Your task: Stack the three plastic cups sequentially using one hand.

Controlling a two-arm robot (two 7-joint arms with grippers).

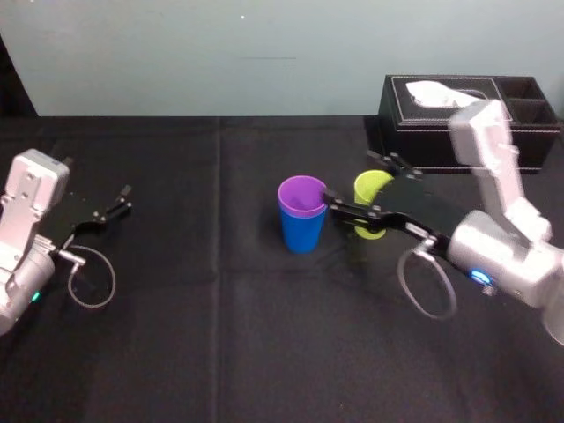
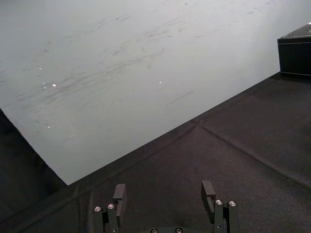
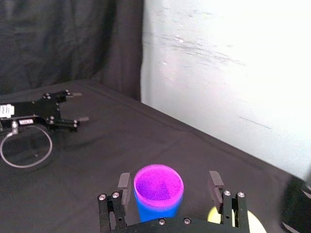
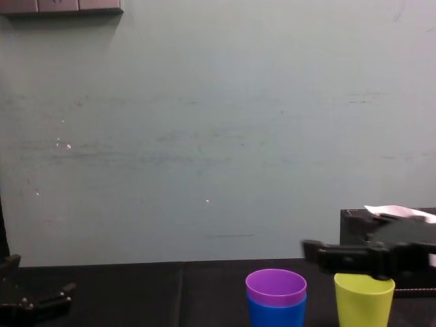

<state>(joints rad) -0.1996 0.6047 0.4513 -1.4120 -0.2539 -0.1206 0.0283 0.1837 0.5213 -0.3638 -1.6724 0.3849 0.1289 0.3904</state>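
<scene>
While stacked cups [image 1: 302, 227] rest on black cloth [image 1: 220, 335], wall [image 2: 121, 73] looks scuffed.

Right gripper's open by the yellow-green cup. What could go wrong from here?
1. One finger of the right gripper sits close to the purple cup; swinging could knock it and the blue cup over.
2. The yellow-green cup lies off-centre, under one finger, so lowering may hit its rim and tip it.
The left gripper idles open, far left.
</scene>
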